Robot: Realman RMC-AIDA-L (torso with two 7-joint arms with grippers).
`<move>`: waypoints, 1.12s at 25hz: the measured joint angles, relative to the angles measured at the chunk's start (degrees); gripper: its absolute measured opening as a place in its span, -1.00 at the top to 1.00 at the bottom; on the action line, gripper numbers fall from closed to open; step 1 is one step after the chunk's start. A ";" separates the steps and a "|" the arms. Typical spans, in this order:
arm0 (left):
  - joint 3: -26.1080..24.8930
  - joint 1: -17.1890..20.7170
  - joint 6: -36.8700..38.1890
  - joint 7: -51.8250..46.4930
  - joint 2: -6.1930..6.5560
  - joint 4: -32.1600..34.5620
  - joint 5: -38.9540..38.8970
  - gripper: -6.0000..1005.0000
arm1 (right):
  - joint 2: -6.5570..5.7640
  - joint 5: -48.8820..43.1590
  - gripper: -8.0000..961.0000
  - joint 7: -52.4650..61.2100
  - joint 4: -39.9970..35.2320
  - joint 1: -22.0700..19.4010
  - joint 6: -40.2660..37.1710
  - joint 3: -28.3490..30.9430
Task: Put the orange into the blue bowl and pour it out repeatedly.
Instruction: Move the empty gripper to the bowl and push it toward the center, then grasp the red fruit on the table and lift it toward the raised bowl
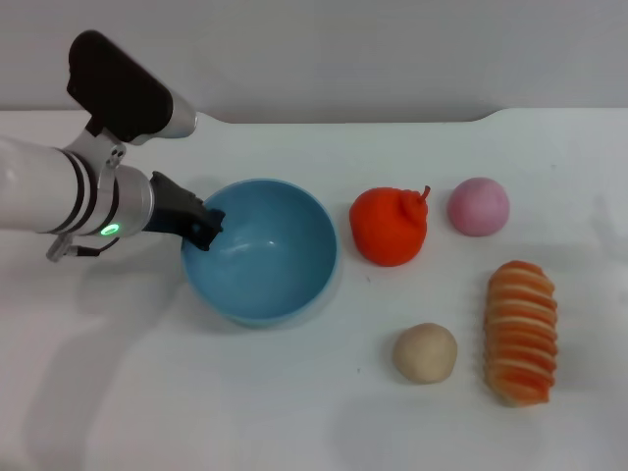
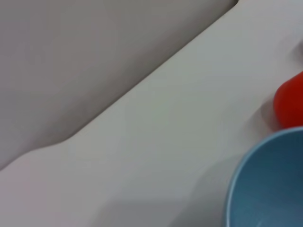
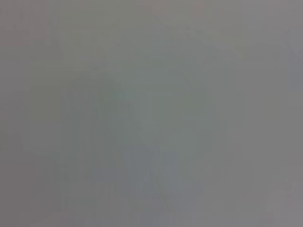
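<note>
My left gripper [image 1: 204, 232] sits at the near-left rim of the blue bowl [image 1: 285, 285], seemingly closed on it, though the rim hides the fingertips. The orange [image 1: 390, 227] lies on the table [image 1: 196, 392] just beyond the bowl's right side.

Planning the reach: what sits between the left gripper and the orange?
In the head view, the blue bowl, empty, separates the left gripper at its rim from the orange.

Left tool [image 1: 201, 228] at blue bowl [image 1: 265, 285] left rim. Orange [image 1: 390, 227] just right of bowl, narrow gap between. Pink ball [image 1: 479, 206] flanks orange's right. Counter [image 1: 147, 392] front-left open.
</note>
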 joint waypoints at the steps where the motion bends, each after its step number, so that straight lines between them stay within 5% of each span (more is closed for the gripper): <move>1: -0.33 -0.15 1.31 -0.15 0.00 1.28 0.18 0.89 | 0.02 0.02 -0.50 0.13 -0.01 -0.13 -0.31 0.53; 9: -4.10 -3.74 7.84 -3.07 -0.01 4.29 3.96 0.99 | -0.53 -5.16 -0.51 12.14 -5.44 0.46 0.41 -0.36; 18: -10.33 -11.00 18.50 -5.93 -0.05 5.47 7.98 0.99 | -0.71 -26.01 -0.50 52.29 -29.65 3.47 13.82 -3.40; 24: -13.17 -11.80 18.70 -5.91 -0.05 6.21 8.03 0.99 | -1.16 -49.52 -0.50 77.98 -45.42 8.35 17.93 -9.81; 28: -14.01 -12.19 17.89 -6.43 -0.14 6.32 7.77 0.99 | -2.09 -67.33 -0.50 92.99 -48.53 14.37 17.63 -11.33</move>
